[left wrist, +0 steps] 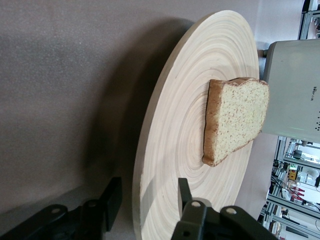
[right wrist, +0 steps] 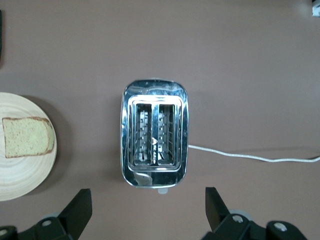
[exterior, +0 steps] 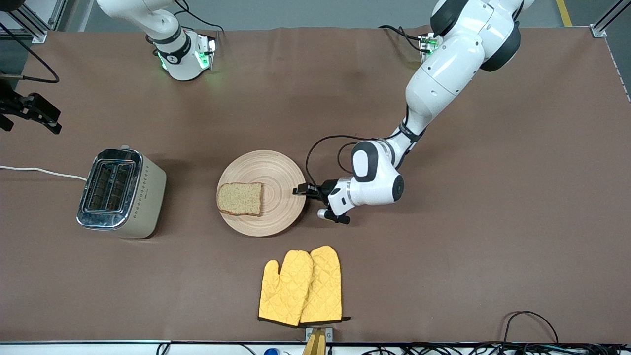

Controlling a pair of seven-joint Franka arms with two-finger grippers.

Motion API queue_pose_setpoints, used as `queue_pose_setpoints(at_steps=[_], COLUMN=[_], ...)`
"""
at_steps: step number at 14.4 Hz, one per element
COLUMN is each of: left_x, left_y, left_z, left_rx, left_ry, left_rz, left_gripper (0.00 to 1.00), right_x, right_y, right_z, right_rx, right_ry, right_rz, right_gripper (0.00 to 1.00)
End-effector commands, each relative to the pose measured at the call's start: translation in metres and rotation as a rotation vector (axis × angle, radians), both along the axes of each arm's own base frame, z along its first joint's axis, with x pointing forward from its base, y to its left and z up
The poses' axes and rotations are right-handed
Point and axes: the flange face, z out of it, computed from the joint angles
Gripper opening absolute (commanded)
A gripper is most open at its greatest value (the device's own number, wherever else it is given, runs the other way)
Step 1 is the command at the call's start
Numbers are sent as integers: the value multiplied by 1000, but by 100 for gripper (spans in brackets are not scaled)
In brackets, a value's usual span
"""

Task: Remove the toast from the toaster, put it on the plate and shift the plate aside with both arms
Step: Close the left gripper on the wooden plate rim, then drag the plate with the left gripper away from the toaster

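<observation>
The toast point(exterior: 240, 198) lies flat on the round wooden plate point(exterior: 276, 172), on the part toward the right arm's end of the table. My left gripper point(exterior: 299, 191) is low at the plate's rim on the left arm's side. In the left wrist view it point(left wrist: 147, 200) is open, one finger point(left wrist: 111, 197) below the rim and one finger point(left wrist: 184, 192) above the plate point(left wrist: 175, 125), with gaps on both sides; the toast point(left wrist: 235, 120) lies farther in. My right gripper point(right wrist: 147, 205) is open and empty, high over the toaster point(right wrist: 154, 132); the toast point(right wrist: 27, 136) and plate point(right wrist: 20, 175) show at that view's edge.
The silver and beige toaster point(exterior: 121, 195) stands toward the right arm's end, both slots empty, its white cord point(exterior: 39, 171) running off the table. Two yellow quilted mitts point(exterior: 301, 287) lie nearer the front camera than the plate.
</observation>
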Motion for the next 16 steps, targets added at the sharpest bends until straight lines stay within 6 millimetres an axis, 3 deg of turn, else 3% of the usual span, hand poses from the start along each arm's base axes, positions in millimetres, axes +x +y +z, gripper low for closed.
queue_pose_setpoints(at_steps=[1,2,3,7,9,11,15,16], left_x=[5,5,5,20,31,50,82,86], left_y=[-2,-1,-1,17,33,62,142,165], left_z=[2,2,2,7,17,39,73,79], left_rx=[-23,-22,-22,-32,-70,-150,-320,-341], left_ry=[-11,-12,-12,-44,-44,-51,-57,-65], left_rz=[18,20,20,24,48,89,109,94], left_gripper=[9,2,0,0,0,0,0,0], right_x=[12,12,12,12,21,24,19,23], right_y=[0,-3,-3,-11,-11,-11,-13,-17], right_z=[-1,1,1,-3,-18,-21,18,7], right_rx=[6,5,5,44,49,60,48,50], right_ry=[-11,-13,-10,-8,18,29,40,106], right_rz=[9,7,6,-13,-22,-25,-19,-32], right_gripper=[100,100,100,100,100,100,100,100])
